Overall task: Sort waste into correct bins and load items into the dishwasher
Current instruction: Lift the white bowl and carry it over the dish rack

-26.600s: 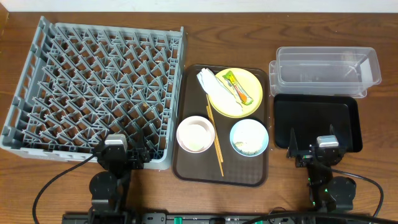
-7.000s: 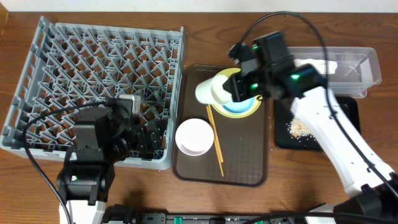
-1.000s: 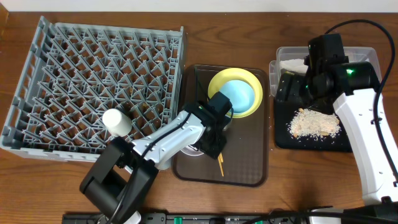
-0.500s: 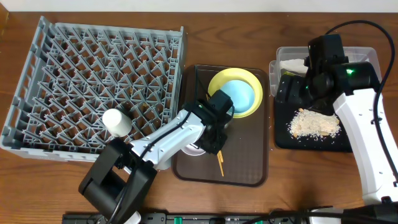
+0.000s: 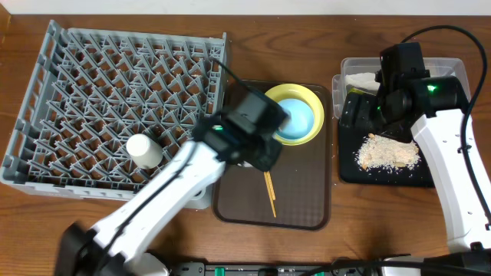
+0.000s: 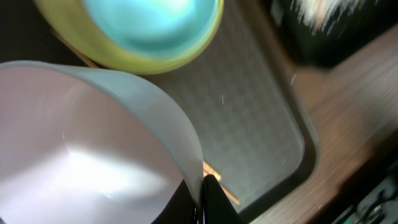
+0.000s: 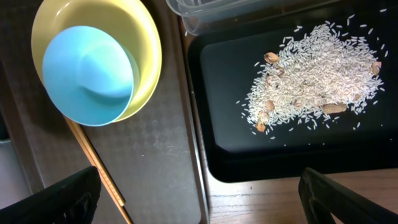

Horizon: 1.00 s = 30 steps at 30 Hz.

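Observation:
My left gripper [image 6: 202, 202] is shut on the rim of the white bowl [image 6: 93, 143], holding it above the brown tray [image 6: 255, 124]. In the overhead view the left gripper [image 5: 253, 138] is blurred and covers that bowl. The light-blue bowl [image 5: 295, 119] sits in the pale-yellow plate [image 5: 314, 100]. Chopsticks [image 5: 268, 192] lie on the brown tray. A white cup [image 5: 143, 150] stands in the grey dish rack [image 5: 115, 92]. My right gripper [image 7: 199, 199] hangs open and empty over the black tray [image 7: 280, 162], which holds rice scraps [image 7: 317, 68]. The white napkin [image 5: 360, 79] lies in the clear tub [image 5: 437, 77].
The brown serving tray [image 5: 307, 199] lies between the rack and the two bins. The right arm [image 5: 445, 161] reaches across the table's right side. Black cables [image 5: 253, 84] arc over the tray and the tub.
The left gripper has moved right, closed on the white bowl's rim and lifted it. The right arm has moved.

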Motion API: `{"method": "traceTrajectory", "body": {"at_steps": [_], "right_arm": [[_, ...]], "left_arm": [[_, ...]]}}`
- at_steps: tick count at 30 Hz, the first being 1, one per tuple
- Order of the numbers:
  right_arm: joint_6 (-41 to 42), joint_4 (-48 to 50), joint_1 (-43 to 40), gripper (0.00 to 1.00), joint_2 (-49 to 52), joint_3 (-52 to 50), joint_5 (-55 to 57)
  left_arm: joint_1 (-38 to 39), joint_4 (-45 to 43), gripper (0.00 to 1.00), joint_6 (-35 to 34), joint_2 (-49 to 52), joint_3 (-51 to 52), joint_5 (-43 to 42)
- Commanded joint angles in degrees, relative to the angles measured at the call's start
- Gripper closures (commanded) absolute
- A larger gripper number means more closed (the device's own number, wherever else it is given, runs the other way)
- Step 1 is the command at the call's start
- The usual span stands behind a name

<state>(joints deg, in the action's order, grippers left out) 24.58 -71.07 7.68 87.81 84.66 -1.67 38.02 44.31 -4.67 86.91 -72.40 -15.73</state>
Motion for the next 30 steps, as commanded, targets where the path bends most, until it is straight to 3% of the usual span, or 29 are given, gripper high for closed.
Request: {"method": "traceTrajectory", "body": {"at_steps": [1,7,20,30], "right_arm": [[-0.4,-0.3,-0.9,0.01,-1.2,1.0,0.2],[-1.1,-0.3,-0.9,0.01,-1.2,1.0,0.2],[-1.1,-0.6,-0.9,0.01,-1.2,1.0,0.2],[-1.1,-0.9,-0.9,0.01,-1.2,1.0,0.2]], "left_arm": [[-4.8,-0.7,0.93,0.1,-5.4,-1.4,-0.1],[-16.6,-2.0,0.92,0.4,-11.1,-1.4,-3.9],[-43.4,-2.2,0.92,5.6,-4.3,-1.3,-45.0],[-53.4,-1.8,0.92,5.5,8.5,-1.3,-64.0]]}}
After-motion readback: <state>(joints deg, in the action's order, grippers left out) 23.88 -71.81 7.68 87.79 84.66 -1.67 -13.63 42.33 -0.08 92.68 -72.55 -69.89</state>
